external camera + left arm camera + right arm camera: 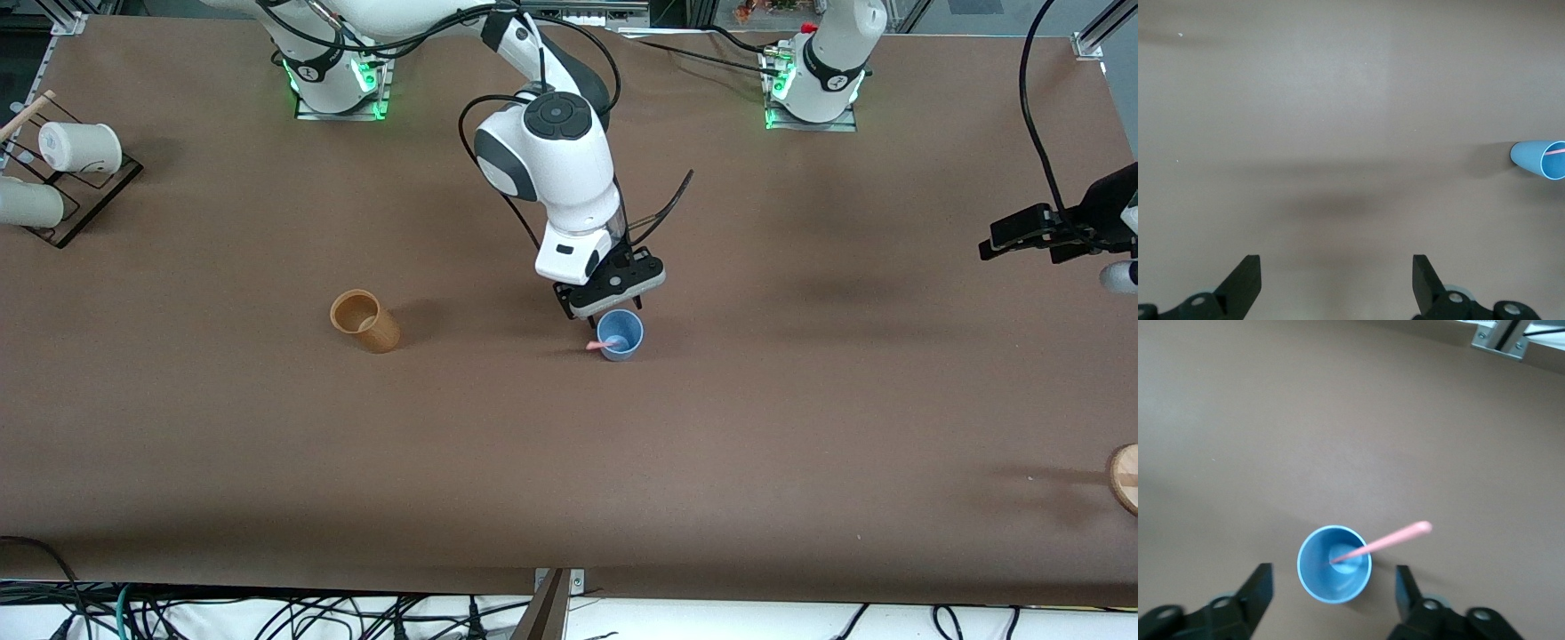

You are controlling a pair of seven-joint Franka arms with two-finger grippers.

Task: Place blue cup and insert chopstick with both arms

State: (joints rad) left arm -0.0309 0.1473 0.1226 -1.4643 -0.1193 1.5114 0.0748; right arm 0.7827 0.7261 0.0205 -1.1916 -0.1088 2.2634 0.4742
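Right gripper [1331, 587] is hanging open right over the cup [621, 334], chopstick [1381, 545] leaning inside so it looks dropped in; left gripper [1337, 277] is waiting open near the table's edge.

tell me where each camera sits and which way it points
Front view: high across the table, facing both bases; shows the right gripper over the blue cup, and the left gripper waiting by the table's end.
Left wrist view: looks down past its open fingers at bare table, cup off to one edge.
Right wrist view: looks down between open fingers into the cup holding the chopstick.
All three share the cup and chopstick.
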